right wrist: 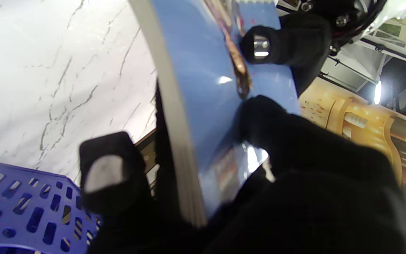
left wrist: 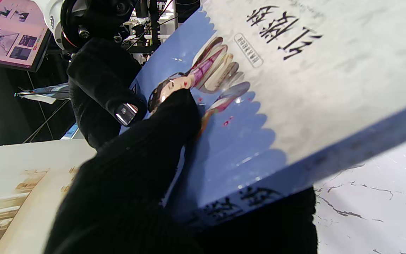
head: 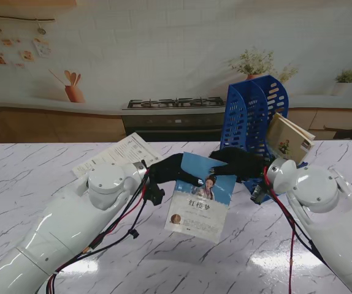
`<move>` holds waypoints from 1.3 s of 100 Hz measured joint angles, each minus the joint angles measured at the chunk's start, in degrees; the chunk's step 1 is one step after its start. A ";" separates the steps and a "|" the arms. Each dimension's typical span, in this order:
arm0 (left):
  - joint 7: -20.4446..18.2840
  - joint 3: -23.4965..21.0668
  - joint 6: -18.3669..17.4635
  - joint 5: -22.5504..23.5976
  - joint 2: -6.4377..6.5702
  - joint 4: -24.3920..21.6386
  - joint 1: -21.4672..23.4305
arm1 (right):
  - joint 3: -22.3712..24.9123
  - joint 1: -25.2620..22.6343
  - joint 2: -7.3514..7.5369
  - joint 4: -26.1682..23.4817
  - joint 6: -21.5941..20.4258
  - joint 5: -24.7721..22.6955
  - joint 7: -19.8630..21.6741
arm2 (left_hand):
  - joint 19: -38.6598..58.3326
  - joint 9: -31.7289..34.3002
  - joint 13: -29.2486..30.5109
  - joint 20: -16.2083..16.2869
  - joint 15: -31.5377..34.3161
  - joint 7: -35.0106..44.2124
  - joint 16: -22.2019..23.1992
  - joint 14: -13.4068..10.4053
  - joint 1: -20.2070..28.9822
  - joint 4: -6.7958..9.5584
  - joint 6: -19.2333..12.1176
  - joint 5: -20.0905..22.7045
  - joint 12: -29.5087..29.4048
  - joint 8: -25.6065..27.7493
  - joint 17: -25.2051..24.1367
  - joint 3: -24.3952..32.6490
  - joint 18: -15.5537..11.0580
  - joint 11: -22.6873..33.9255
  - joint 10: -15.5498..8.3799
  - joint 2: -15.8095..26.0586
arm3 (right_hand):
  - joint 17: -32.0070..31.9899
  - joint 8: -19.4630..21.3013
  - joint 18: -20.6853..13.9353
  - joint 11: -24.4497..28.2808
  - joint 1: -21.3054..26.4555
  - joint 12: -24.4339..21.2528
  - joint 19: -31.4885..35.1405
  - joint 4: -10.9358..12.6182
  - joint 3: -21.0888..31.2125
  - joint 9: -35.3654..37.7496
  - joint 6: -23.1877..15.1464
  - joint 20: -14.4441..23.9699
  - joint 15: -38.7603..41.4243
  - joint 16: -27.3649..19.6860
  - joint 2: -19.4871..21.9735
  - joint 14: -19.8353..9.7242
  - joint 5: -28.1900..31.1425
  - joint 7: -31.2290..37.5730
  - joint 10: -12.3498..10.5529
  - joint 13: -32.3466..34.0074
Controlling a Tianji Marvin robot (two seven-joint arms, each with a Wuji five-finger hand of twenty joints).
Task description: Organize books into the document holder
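Stand view: white marble table [head: 35, 165], stove [head: 173, 104] behind; both hands' fingers [head: 182, 164] pinching the blue book [head: 202, 199].

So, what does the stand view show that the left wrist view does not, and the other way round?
Only the stand view shows the blue document holder with a beige book leaning in it, the open booklet lying on the table, and both arms. Only the left wrist view shows the blue book's spine with its characters. Both show the blue book lifted off the table, with the left hand and the right hand gripping it.
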 measured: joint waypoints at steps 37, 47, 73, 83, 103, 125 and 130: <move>1.78 -1.13 -0.67 2.06 -0.49 0.04 0.48 | 1.92 -4.70 -1.48 -2.95 -0.14 -3.44 -8.31 | -11.74 -11.36 -15.36 10.65 -11.62 -11.72 -9.98 2.67 1.18 0.95 -1.22 -1.08 -17.82 -13.25 -28.04 -4.70 4.98 -4.13 2.71 3.84 | 3.43 0.95 0.00 5.75 -0.05 7.33 1.35 -0.02 -2.96 0.00 0.00 2.13 8.84 4.53 0.56 -0.41 1.23 0.00 -0.49 2.03; 1.80 -2.43 -0.67 2.19 -0.30 -0.63 1.20 | 2.68 -5.55 -2.09 -4.03 0.68 -4.27 -10.37 | -19.41 -17.54 -22.23 9.42 -19.03 -19.53 -13.83 2.86 -3.52 2.79 -1.08 -1.75 -25.11 -14.56 -36.57 -5.19 6.08 -4.03 3.59 7.40 | 3.66 1.40 0.00 7.86 -0.05 9.02 1.38 -0.03 -3.13 0.06 0.39 2.20 22.46 5.10 0.81 -3.89 1.62 0.43 -0.67 3.53; 1.82 -6.30 -0.37 5.68 1.07 -3.79 3.99 | 7.52 -7.89 -2.83 -8.70 5.41 -6.06 -12.55 | -28.34 -22.71 -28.57 4.35 -27.29 -28.31 -17.69 4.20 -9.10 4.03 -0.45 -3.56 -27.84 -15.69 -43.76 -11.85 6.30 -7.58 3.93 9.71 | 3.85 1.42 0.00 8.51 -0.05 10.07 1.40 -0.02 -3.13 0.13 1.10 2.57 30.03 7.46 1.25 -9.38 1.79 0.44 -0.90 5.43; 1.55 -7.58 0.13 6.18 1.57 -4.65 5.09 | 9.45 -8.77 -2.91 -10.71 6.35 -7.23 -13.46 | -28.41 -22.71 -28.57 4.08 -27.31 -28.38 -17.75 4.20 -9.10 4.03 -0.45 -3.56 -27.85 -15.69 -43.87 -12.13 6.30 -7.66 3.93 9.71 | 3.86 1.43 0.00 8.51 -0.05 10.16 1.40 -0.02 -3.13 0.13 1.12 2.58 30.22 8.00 1.31 -9.76 1.79 0.44 -0.90 5.51; 1.57 -9.00 0.90 7.64 2.21 -5.62 6.96 | 13.16 -10.21 -3.21 -14.78 9.38 -9.72 -15.67 | -28.50 -22.71 -28.57 3.66 -28.70 -28.18 -17.76 4.21 -9.10 4.04 -0.44 -3.56 -27.86 -15.70 -44.26 -12.14 6.30 -7.68 3.93 9.71 | 3.87 1.43 0.00 8.51 -0.05 10.69 1.40 -0.02 -3.13 0.13 1.13 2.64 30.96 8.19 1.34 -10.20 1.79 0.44 -0.89 5.55; 1.84 -9.75 1.12 8.61 2.49 -5.65 8.08 | 16.76 -10.73 -3.36 -18.48 13.26 -14.40 -16.67 | -29.24 -22.71 -28.57 3.39 -28.70 -26.91 -17.77 4.21 -9.10 4.04 -0.44 -3.56 -27.86 -14.80 -44.46 -12.14 6.31 -7.69 3.93 9.71 | 3.88 1.43 -0.01 8.51 -0.05 10.93 1.40 -0.02 -3.13 0.13 1.13 2.66 31.67 8.87 1.36 -10.70 1.79 0.44 -0.89 5.65; 1.92 -9.87 1.21 8.68 2.51 -5.57 8.24 | 17.59 -10.79 -3.36 -19.07 14.05 -14.65 -16.85 | -29.33 -22.71 -28.57 3.37 -28.70 -26.73 -17.77 4.21 -9.10 4.04 -0.44 -3.56 -27.86 -14.80 -44.48 -12.14 6.31 -7.69 3.93 9.71 | 3.88 1.43 -0.01 8.51 -0.05 10.92 1.40 -0.02 -3.13 0.13 1.13 2.77 31.69 8.91 1.36 -10.72 1.79 0.44 -0.89 5.83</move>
